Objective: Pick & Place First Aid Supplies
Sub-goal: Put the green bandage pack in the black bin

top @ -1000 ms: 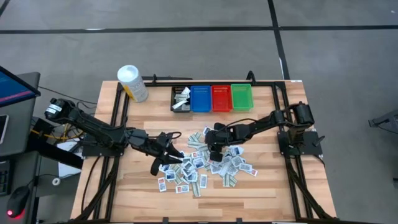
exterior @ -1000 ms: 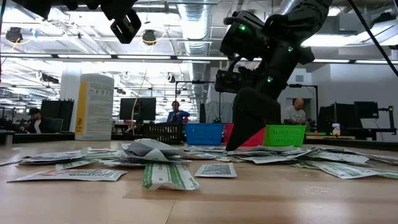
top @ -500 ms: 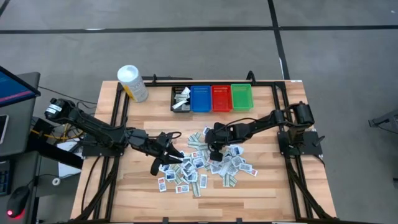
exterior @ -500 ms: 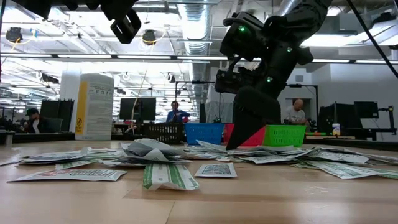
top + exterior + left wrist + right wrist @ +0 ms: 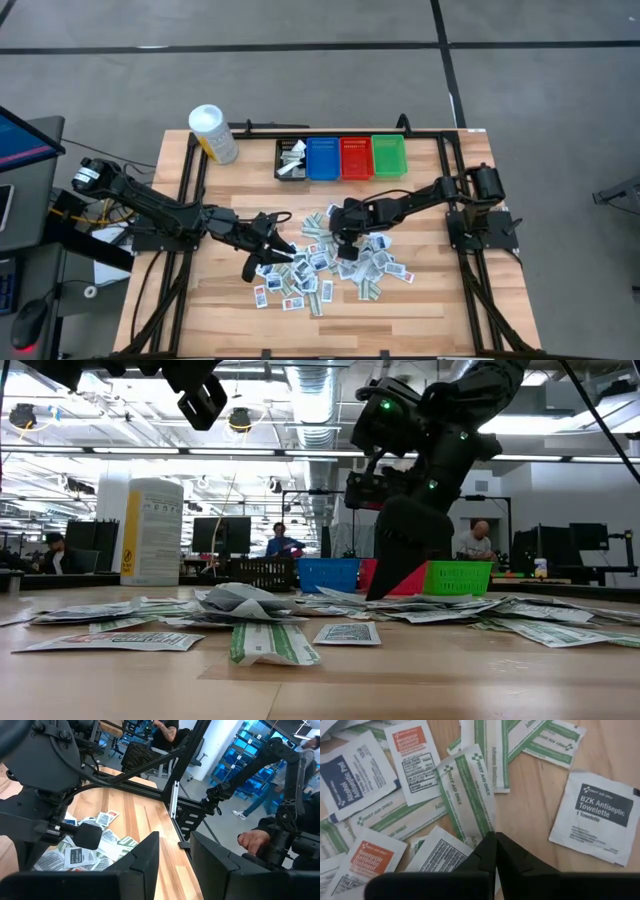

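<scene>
Here the right gripper's (image 5: 495,839) fingers — pressed together — pinch a green-striped packet's (image 5: 467,795) end.

You see a pale striped wood surface (image 5: 420,300) framed in black. At its far edge sit 4 bins: a black bin (image 5: 291,158), a blue bin (image 5: 324,157), a red bin (image 5: 356,156) and a green bin (image 5: 389,154). The tub (image 5: 213,133) beside them is white with a yellow label. Your packets (image 5: 322,265) are mostly white. In the right wrist view you see a long strip packet (image 5: 468,795) with green bands, a towelette packet (image 5: 596,816) with a dark panel and white lettering, an alcohol pad packet (image 5: 356,772) with a navy panel, and an ointment packet (image 5: 366,860) with an orange-red block. Both arms are dark, and the right gripper (image 5: 494,851) is black.
</scene>
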